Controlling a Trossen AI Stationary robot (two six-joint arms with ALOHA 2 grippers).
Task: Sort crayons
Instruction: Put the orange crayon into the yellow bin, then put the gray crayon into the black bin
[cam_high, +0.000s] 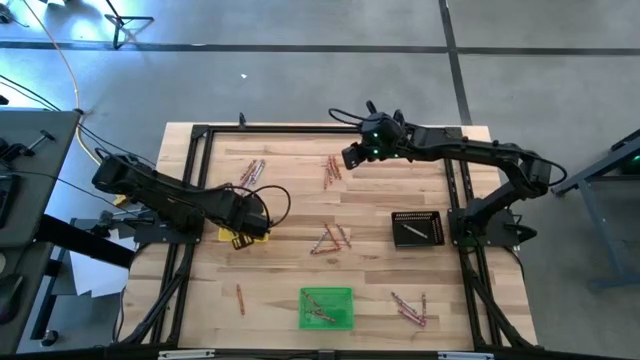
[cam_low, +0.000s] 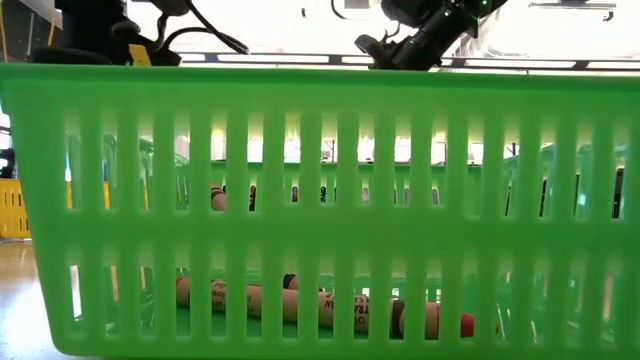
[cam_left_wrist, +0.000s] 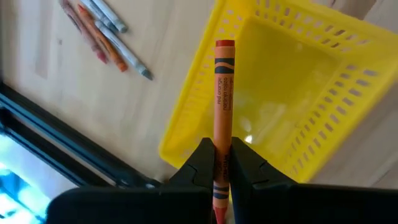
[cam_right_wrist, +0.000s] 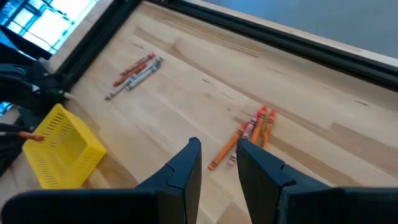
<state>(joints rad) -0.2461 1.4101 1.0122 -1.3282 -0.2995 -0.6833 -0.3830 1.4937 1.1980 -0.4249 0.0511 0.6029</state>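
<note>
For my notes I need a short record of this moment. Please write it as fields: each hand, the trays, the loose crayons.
left hand: shut on an orange crayon, held above the yellow tray
right hand: open, empty, above the crayon group at the table's far side
green tray: holds some crayons
black tray: near the right arm, contents unclear
loose crayons: several groups on the table

trays (cam_high: 326, 307): 3 | arms (cam_high: 170, 195): 2 | crayon clusters (cam_high: 330, 238): 4

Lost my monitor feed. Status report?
Left hand shut on orange crayon, over yellow tray. Right hand open, empty, above crayon cluster. Nothing in the way.
</note>
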